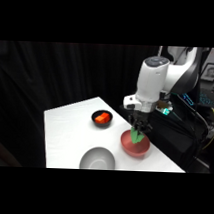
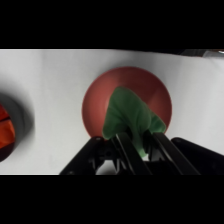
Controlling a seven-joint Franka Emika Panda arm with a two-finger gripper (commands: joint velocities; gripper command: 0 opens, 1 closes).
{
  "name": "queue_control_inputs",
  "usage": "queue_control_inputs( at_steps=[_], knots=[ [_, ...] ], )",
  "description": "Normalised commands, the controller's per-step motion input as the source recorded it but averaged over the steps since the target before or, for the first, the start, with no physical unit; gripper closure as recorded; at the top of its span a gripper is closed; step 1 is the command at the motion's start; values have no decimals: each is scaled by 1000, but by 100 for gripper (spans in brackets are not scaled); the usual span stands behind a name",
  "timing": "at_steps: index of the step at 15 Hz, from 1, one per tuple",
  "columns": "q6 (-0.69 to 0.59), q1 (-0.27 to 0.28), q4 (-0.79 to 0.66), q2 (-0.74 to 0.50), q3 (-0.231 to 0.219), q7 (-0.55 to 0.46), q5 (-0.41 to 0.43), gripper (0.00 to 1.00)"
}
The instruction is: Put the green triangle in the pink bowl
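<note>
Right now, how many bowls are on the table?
3. The pink bowl sits under the gripper, the black bowl holding an orange-red piece is farther back, and the grey bowl is nearest the camera.

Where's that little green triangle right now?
The green triangle is held in the end effector, just above the pink bowl at the table's near right, in the side view.

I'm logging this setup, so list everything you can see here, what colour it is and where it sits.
green triangle: one, bright green, held in the gripper right above the pink bowl
pink bowl: one, salmon-pink, near the table's right edge
black bowl: one, black, mid-table behind the others
orange-red piece: one, inside the black bowl
grey bowl: one, grey, front of the table
table: one, white
gripper: one, black fingers on a white arm, shut on the triangle
</note>
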Motion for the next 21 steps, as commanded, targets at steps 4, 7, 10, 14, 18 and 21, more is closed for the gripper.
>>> queue_control_inputs(
  at_steps=[4, 7, 10, 14, 18, 21],
  knots=[
    [255, 9, 4, 163, -48, 105, -171, 94],
    [202, 40, 30, 142, -71, 99, -163, 94],
    [177, 56, 43, 123, -92, 94, -157, 57],
    [158, 60, 59, 114, -98, 48, -114, 30],
    [108, 57, 80, 90, -95, 12, -79, 0],
    [16, 62, 60, -21, -64, -23, -44, 0]
  ],
)
